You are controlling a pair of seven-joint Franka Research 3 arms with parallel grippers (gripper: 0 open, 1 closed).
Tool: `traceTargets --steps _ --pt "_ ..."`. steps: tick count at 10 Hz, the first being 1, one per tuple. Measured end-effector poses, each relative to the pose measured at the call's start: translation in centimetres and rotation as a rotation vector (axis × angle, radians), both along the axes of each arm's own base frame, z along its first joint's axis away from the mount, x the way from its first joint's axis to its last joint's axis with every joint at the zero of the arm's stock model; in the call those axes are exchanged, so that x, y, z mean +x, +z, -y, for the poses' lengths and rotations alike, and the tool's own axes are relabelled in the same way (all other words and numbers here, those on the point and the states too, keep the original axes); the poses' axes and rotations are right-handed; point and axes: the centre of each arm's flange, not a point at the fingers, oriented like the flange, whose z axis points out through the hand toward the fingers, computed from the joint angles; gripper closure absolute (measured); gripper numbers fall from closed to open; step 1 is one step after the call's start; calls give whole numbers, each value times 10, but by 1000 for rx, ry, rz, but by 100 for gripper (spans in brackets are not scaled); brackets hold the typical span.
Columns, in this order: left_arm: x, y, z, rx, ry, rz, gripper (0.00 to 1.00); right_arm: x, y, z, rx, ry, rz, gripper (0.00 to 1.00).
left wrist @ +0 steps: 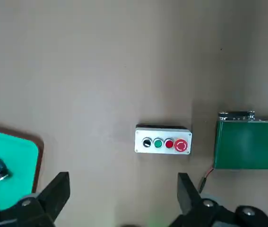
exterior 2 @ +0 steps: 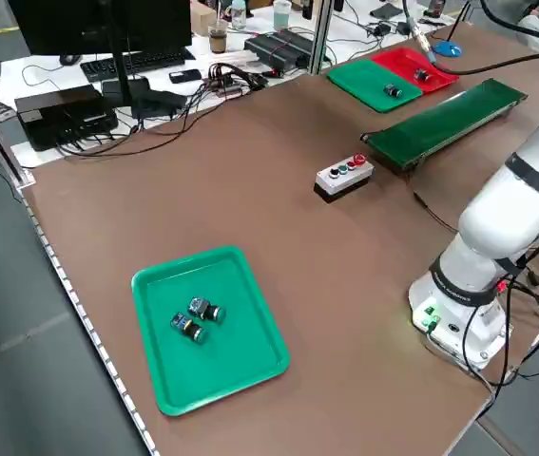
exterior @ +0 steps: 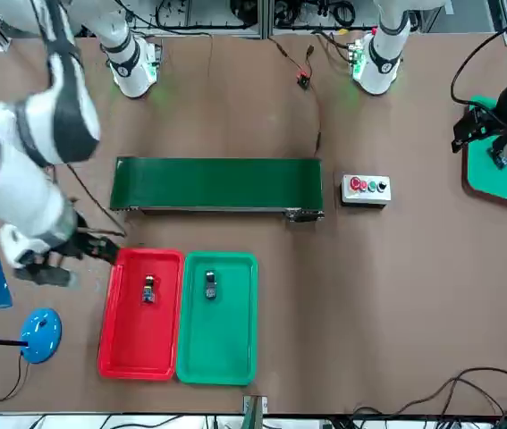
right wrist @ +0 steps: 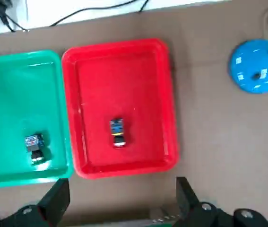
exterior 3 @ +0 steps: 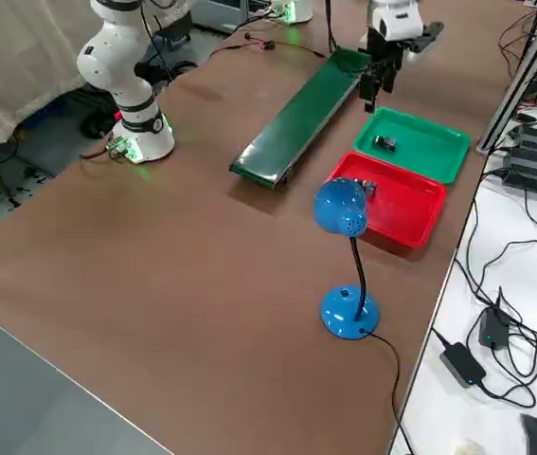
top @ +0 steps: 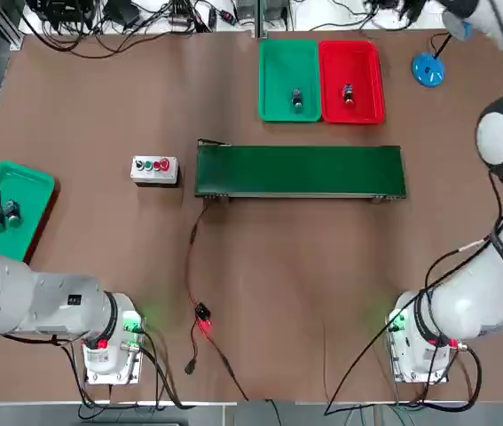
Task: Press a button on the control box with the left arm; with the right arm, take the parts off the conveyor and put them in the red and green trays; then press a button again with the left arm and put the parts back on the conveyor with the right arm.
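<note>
In the top view, the conveyor (top: 300,171) is seen lying bare across the middle of the brown desk (top: 100,98), with the control box (top: 154,169) just beside its left end; beyond the belt a green tray (top: 273,62) and a red tray (top: 366,62) are set side by side, touching, and one part (top: 296,98) is held in the green tray and another part (top: 348,93) in the red; a second green tray (top: 29,191) is placed at the desk's left edge, and a blue lamp (top: 428,69) stands right of the red tray. In the front view, the right pincer (exterior: 101,250) is seen hanging by the outer corner of the red tray nearest the belt; the left pincer (exterior: 473,130) is held at the edge of the second green tray. In the left side view, two small parts (exterior 2: 196,317) are shown lying close together in that tray. In the left wrist view, the left pincer's fingers (left wrist: 58,191) are spread apart and empty above the desk, the control box lying beyond them. In the right wrist view, the right pincer's fingers (right wrist: 58,198) are likewise apart and empty, held above the near rims of the two trays.
</note>
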Motion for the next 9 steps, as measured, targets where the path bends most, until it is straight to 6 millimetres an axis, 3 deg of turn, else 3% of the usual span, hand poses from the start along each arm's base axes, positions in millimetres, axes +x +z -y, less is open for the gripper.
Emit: traceTargets --steps 2,5,7,9 --pt "0 0 0 0 0 0 0 -21 51 47 -3 -2 6 1" --pt "0 0 0 0 0 0 0 -72 114 92 -8 79 -48 1" --pt "0 0 0 0 0 0 0 -99 136 105 -3 90 -87 1" --pt "0 0 0 0 0 0 0 -105 137 105 0 93 -107 1"
